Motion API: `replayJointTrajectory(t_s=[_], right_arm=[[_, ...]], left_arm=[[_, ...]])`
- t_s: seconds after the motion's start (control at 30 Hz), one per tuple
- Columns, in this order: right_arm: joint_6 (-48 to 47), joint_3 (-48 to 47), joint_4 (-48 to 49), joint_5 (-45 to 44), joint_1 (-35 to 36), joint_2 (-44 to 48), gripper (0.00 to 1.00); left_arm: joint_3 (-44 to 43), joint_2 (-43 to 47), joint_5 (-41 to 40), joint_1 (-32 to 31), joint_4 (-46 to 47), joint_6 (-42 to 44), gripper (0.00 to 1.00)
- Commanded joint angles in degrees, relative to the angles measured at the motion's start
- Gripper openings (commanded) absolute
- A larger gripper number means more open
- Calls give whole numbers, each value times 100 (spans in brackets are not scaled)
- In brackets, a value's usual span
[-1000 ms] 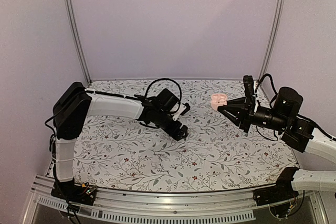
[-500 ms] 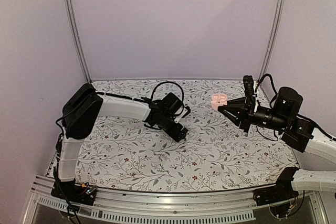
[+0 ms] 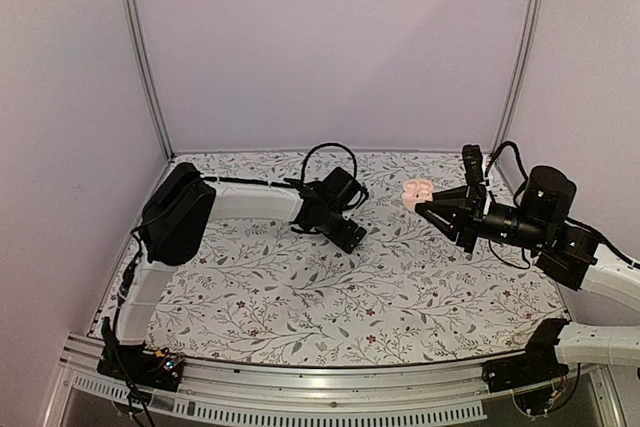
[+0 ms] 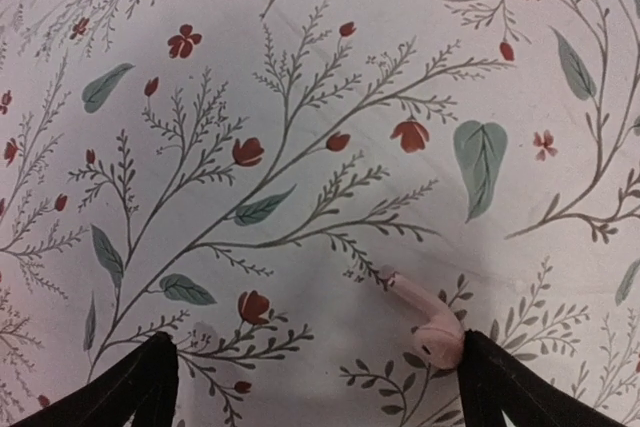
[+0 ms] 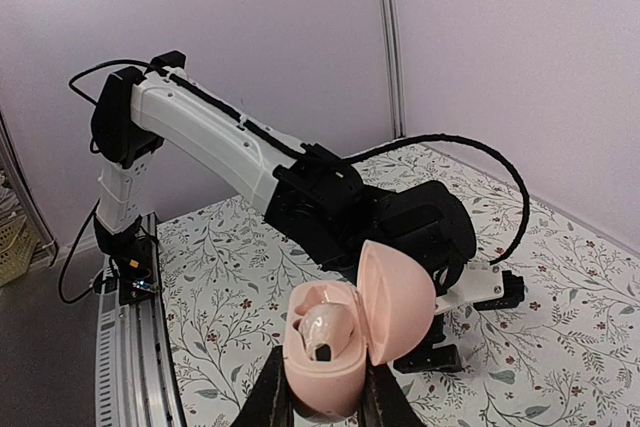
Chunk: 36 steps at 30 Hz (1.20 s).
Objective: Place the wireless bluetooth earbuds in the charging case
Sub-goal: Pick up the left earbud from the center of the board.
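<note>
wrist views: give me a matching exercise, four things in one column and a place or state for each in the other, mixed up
Things
1. loose earbud
2. charging case
3. left hand
4. right hand

Places or states
a. shut, holding something pink up in the air
b. lying on the flowered cloth
c. open wide, low over the cloth
d. lid open, a pink piece with a dark spot seated inside

Pairs: 1-b, 2-d, 3-c, 4-a
</note>
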State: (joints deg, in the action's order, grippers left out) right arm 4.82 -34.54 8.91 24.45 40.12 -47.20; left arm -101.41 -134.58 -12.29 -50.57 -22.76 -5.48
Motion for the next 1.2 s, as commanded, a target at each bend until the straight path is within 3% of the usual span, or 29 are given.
replayJointTrajectory(t_s=[0.0, 0.2, 0.43, 0.57, 0.77, 1.17], right_arm=[[-69, -156, -24, -11, -31, 19, 0], [-69, -158, -25, 22, -39, 20, 0], [-73, -158, -29, 16, -39, 24, 0], [-78, -158, -38, -3, -36, 34, 0], [-69, -132, -29, 16, -39, 70, 0], [-78, -140, -33, 16, -39, 53, 0]], left_arm=[[21, -50, 11, 308, -187, -1, 95], [1017, 821, 1336, 534, 1001, 91, 90], [767, 771, 2212, 560, 966, 436, 76], [262, 432, 2330, 563, 621, 326, 65], [-99, 137, 2026, 555, 619, -76, 56], [-817, -446, 2381, 536, -32, -197, 52]])
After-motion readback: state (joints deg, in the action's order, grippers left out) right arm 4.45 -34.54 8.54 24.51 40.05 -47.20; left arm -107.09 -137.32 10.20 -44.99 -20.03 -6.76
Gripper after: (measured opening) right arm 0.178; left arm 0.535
